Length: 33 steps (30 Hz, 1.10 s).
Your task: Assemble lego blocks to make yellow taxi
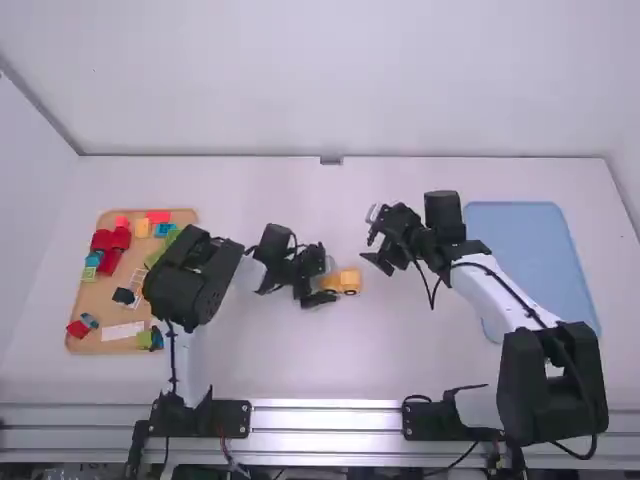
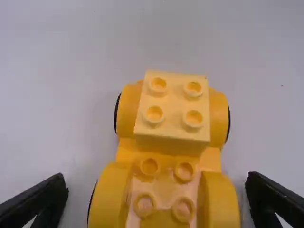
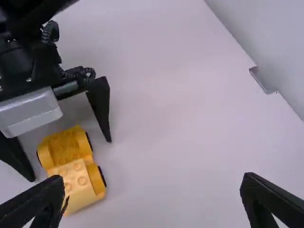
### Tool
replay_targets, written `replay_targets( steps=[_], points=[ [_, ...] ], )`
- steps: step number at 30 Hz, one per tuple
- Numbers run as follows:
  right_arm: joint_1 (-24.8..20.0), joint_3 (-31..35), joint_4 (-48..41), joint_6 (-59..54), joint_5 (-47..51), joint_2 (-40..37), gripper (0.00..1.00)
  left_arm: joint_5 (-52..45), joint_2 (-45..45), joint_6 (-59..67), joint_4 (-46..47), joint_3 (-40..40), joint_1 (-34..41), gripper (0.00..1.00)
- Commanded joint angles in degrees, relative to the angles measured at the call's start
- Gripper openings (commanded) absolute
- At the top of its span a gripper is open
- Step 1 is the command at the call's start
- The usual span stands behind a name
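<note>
Mid-assembly, the yellow car (image 2: 114, 202), topped by a block (image 2: 173, 107), is straddled untouched on the table (image 1: 350, 365) by the left gripper (image 2: 157, 182), wide open and empty like the right gripper (image 3: 153, 181); another block from the tray is probably needed next.

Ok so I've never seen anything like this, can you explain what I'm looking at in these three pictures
It's a robot with a left arm and a right arm at a white table. The high view looks down from above and behind them; the other two come from cameras on the arms' wrists. Between the open fingers of the left gripper sits a yellow wheeled base with a paler yellow block on it; gaps show either side, so it isn't held. The right gripper is open too. A tan tray of colored blocks lies at the left, a blue tray at the right.
</note>
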<state>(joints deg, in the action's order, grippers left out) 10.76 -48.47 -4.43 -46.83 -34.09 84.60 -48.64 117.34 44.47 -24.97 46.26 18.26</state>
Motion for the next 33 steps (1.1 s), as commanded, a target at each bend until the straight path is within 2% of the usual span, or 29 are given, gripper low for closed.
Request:
replay_targets(
  steps=[1,4,8,13,18,21,23,27,30,33],
  points=[
    [0.1,-0.2,0.3,0.5,-0.1,0.2,0.98,-0.2,-7.3,-2.1,4.2,-0.8,-3.5,0.99],
    [0.1,-0.2,0.8,0.5,-0.1,0.2,0.98,0.4,-16.3,-3.4,12.4,-0.8,-7.5,0.99],
    [0.2,-0.2,2.8,0.4,-0.2,0.4,0.98,7.2,-30.4,-7.9,26.5,-0.8,-14.0,0.99],
    [0.2,-0.2,4.9,0.4,-0.3,0.5,0.98,16.7,-38.7,-9.2,33.4,-0.8,-17.6,0.99],
    [0.1,-0.2,6.0,0.3,-0.5,0.5,0.98,21.6,-42.9,-9.3,38.0,-0.8,-18.7,0.99],
    [0.2,-0.2,6.1,0.3,-0.5,0.5,0.98,28.6,-46.6,-16.9,38.2,-0.7,-18.6,0.99],
    [0.1,-0.2,5.9,0.3,-0.4,0.5,0.98,37.8,-51.5,-24.4,39.2,-0.7,-19.0,0.99],
    [0.1,-0.2,5.7,0.3,-0.3,0.5,0.98,49.1,-57.5,-33.4,42.9,-0.7,-19.5,0.99],
    [0.1,-0.2,6.3,0.3,-0.3,0.5,0.98,63.2,-64.0,-49.9,49.5,-0.7,-21.0,0.99],
    [0.1,-0.2,7.5,0.3,-0.4,0.5,0.98,71.8,-68.8,-62.5,55.5,-0.8,-22.7,0.99]
  ],
)
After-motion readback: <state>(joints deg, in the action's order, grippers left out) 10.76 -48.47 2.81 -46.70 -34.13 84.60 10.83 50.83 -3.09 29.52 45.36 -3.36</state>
